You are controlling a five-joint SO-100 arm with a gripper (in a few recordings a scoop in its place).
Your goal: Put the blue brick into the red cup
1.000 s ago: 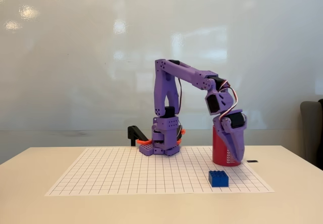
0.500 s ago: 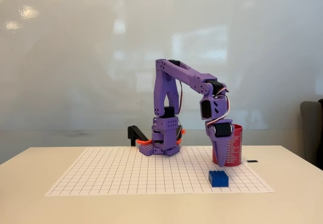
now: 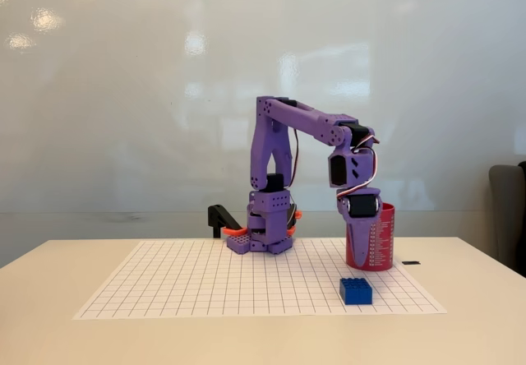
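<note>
Starting at the left of the fixed view, we see a pale table point(image 3: 49, 299) carrying a white sheet ruled with a grid point(image 3: 205, 283), which covers most of its middle. Behind the sheet's far edge sits a small black bracket point(image 3: 220, 217) with a bit of orange beside it, and just right of that stands the base of our purple arm point(image 3: 271, 184). From the base the arm rises, bends at the top and reaches to the right, then drops straight down at the wrist. Our gripper point(image 3: 362, 260) hangs point-down in front of the left part of the red cup point(image 3: 376, 237), its tip low near the cup's foot and above the sheet. The fingers look narrow and drawn together, but from this side we cannot tell for sure whether they are parted or closed; nothing is seen between them. The red cup stands upright on the far right part of the grid, a strip of small white print running down its side. The blue brick point(image 3: 356, 291) lies flat on the sheet, studs up, nearer the camera than the cup and just below it in the picture, apart from both cup and gripper. A small dark object point(image 3: 411, 262) lies on the table right of the cup
</note>
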